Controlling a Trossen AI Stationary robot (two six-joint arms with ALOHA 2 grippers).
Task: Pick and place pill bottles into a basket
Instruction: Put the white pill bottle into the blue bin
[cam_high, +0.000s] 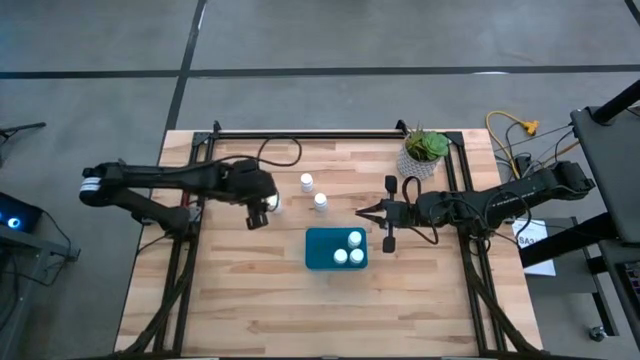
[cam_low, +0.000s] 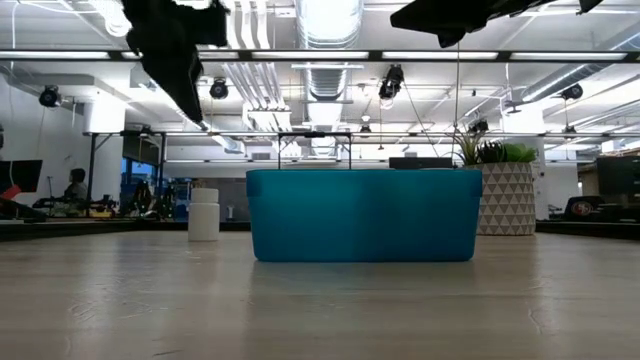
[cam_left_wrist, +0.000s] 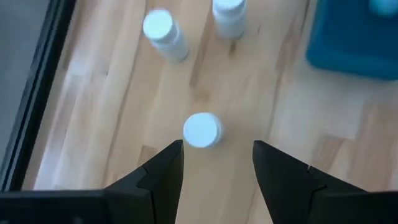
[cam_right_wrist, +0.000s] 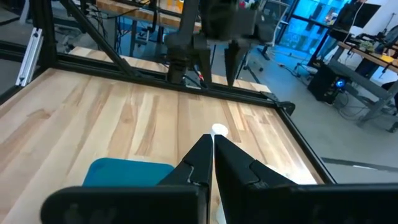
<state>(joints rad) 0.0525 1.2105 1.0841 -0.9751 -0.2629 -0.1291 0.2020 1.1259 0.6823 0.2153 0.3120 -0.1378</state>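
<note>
At ten o'clock from the basket, the left gripper hovers spread over a bottle; an off-centre descent could topple it. Right gripper waits pressed together.

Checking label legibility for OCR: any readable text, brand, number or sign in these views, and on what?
None can be read.
White sheet at the table's right edge, high view: dark print, too small to read.
Pill bottles: no label shows.
Basket: plain, no marking.
Plant pot: triangle pattern only, no text.
Red-and-white object in the room behind: blurred, unreadable.
</note>
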